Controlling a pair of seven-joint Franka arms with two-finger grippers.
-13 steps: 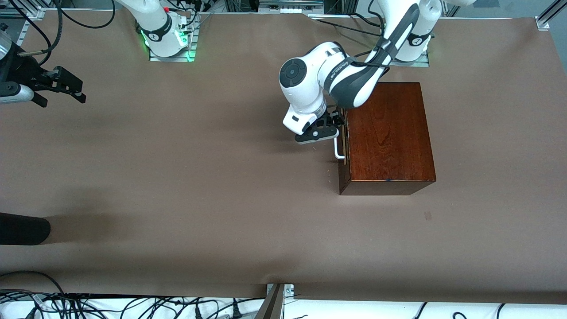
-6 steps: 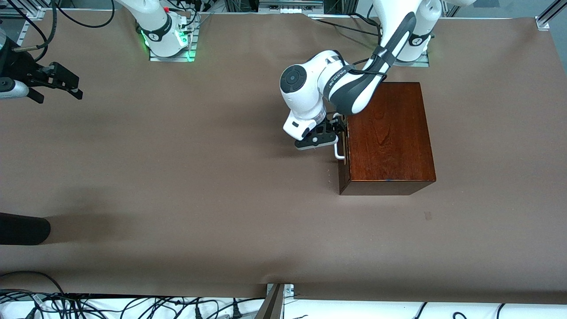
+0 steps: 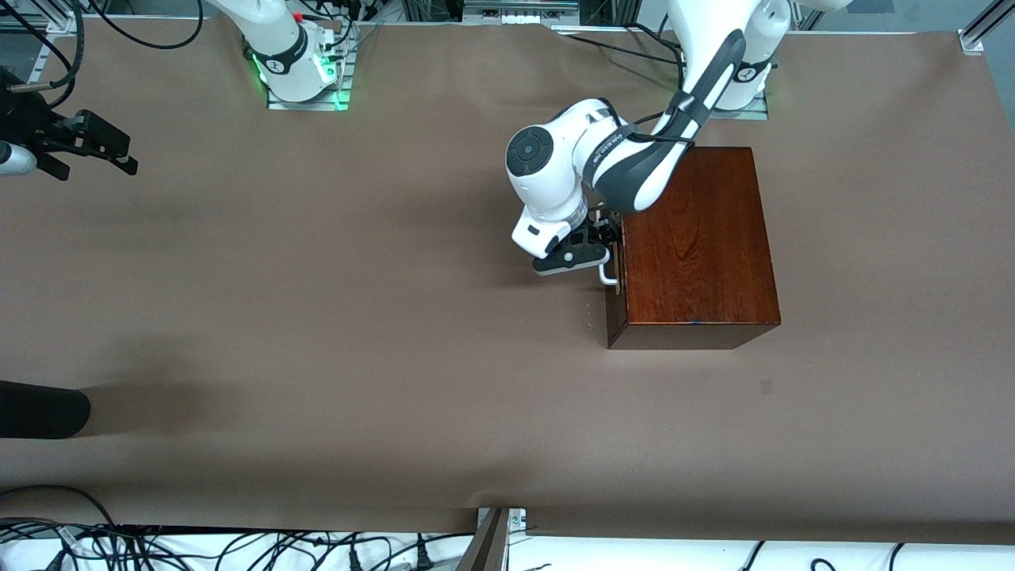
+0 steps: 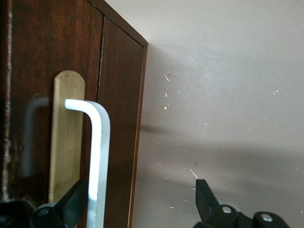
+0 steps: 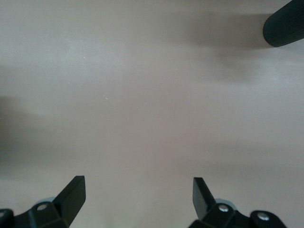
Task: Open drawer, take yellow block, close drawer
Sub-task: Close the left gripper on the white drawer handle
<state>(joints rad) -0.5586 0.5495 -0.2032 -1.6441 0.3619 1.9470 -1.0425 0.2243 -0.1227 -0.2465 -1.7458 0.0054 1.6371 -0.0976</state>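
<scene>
Front view: drawer (image 3: 612,279) shut, handle (image 3: 607,270) upright; left tool (image 3: 604,250) spread around it.

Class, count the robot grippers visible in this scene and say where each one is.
2. The left gripper is at the drawer's white handle; the right gripper waits over the table's right-arm end.

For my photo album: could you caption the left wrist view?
Open left gripper straddling the white handle of the closed drawer.
</scene>
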